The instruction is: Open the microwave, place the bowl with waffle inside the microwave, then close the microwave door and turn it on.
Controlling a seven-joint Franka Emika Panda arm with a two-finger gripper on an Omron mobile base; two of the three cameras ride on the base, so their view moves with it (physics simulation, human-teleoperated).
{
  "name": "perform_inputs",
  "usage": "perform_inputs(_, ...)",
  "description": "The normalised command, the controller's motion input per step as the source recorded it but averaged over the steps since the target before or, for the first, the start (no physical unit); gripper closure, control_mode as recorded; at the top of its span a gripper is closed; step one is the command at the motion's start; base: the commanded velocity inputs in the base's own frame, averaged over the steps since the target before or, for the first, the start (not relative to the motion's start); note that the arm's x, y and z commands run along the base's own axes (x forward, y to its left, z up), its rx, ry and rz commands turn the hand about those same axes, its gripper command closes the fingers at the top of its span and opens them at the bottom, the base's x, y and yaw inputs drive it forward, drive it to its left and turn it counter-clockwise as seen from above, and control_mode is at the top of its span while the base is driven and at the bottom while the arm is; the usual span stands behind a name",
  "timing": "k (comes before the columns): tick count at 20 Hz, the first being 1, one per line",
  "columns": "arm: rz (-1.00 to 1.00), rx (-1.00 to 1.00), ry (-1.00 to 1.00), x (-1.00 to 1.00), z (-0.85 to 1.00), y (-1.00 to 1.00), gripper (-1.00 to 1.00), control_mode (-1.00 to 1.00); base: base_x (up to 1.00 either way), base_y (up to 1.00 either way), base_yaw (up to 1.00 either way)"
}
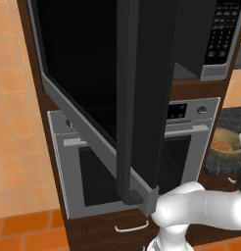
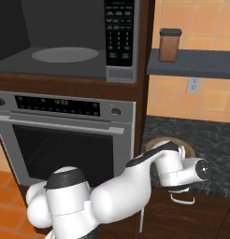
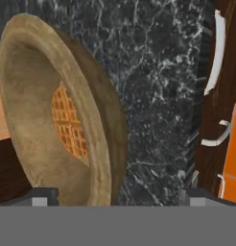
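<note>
You have the first step behind you: the microwave door stands swung wide open, its dark bar handle facing the left base camera, and the microwave shows an empty cavity with the pale round turntable bare.

The bowl with waffle is not yet inside. It sits on the dark speckled counter to the right of the microwave column and lower than the cavity, beside the oven. In the hand view you see the tan bowl at the left, with the orange waffle lying in its bottom.

The gripper is over that counter, beside the bowl. Its two fingertips show well apart at the bottom of the hand view, so the tool is spread and pinching nothing. The rim seems to lie near the left fingertip, but you cannot tell from this angle whether it is between the fingers or just beside them.

What remains for you, as I judge it: take the bowl by its rim, lift it up and left into the cavity onto the turntable, withdraw, swing the door shut, then press a button on the keypad at the microwave's right.
</note>
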Motion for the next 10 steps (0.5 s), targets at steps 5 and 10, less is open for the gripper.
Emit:
perform_inputs(5,-0.01,-0.05,0.00,0.30,-0.16,0.09,-1.00,-1.00,0.00,0.00,0.00)
perform_inputs(10,0.00,-0.01,0.00,0.30,-0.22,-0.01,-1.00,-1.00,0.00,0.00,0.00)
